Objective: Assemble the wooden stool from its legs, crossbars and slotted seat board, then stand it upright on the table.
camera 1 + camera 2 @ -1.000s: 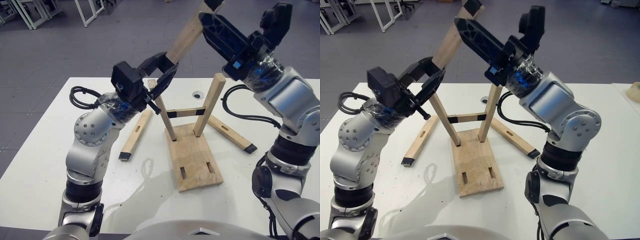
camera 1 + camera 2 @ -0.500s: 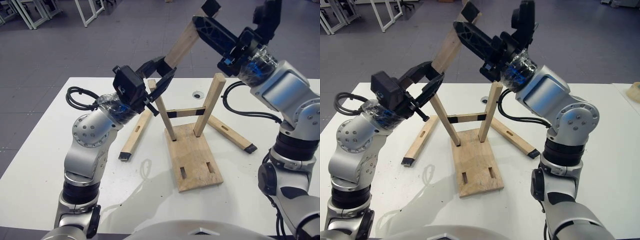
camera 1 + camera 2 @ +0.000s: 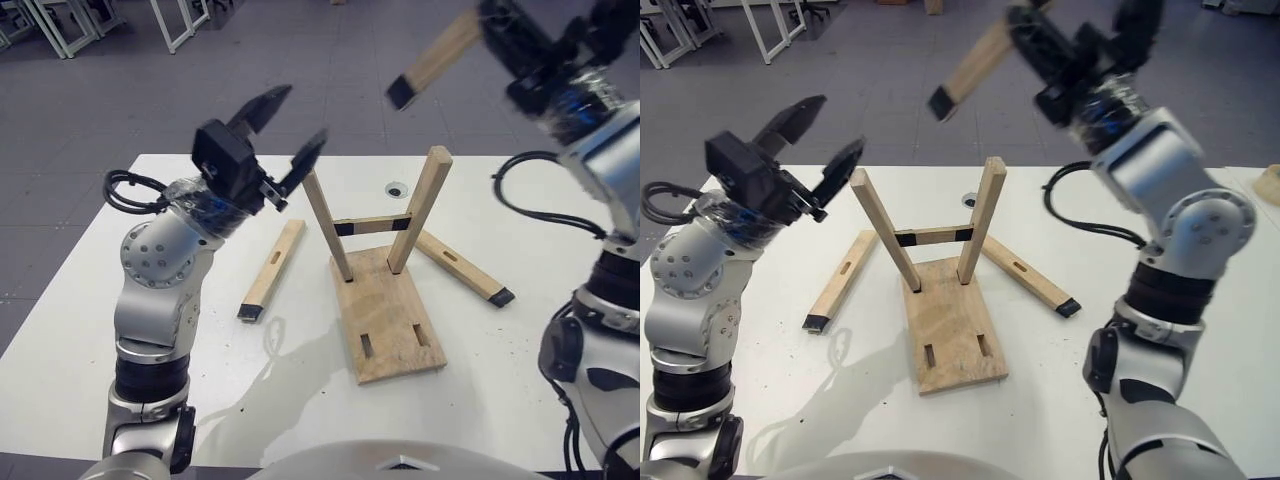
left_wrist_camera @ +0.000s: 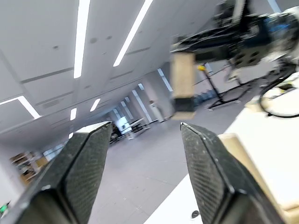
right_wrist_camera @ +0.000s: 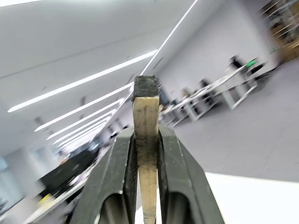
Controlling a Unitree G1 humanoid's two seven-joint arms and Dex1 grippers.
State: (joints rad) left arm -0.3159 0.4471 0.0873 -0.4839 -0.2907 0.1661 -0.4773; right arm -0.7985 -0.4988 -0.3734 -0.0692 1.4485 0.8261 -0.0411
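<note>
My right gripper (image 3: 1045,45) is raised high above the far side of the table, shut on a wooden crossbar (image 3: 975,68) whose black-capped end points down to the left. In the right wrist view the crossbar (image 5: 146,140) runs between the two fingers (image 5: 114,186). My left gripper (image 3: 300,115) stands open in the air left of the stool frame, holding nothing. The slotted seat board (image 3: 385,315) lies flat on the table. Two legs (image 3: 325,225) (image 3: 420,205) stand in it, joined by a crossbar (image 3: 372,226).
One loose leg (image 3: 272,265) lies on the white table (image 3: 120,300) left of the board. Another black-tipped one (image 3: 460,265) lies to its right. A cable hole (image 3: 397,187) sits behind the frame. Open table surface spans the front left and front right.
The right gripper has swung the crossbar up and to the right, out from between the left fingers. The left gripper has drawn back to the left and stands wider open.
</note>
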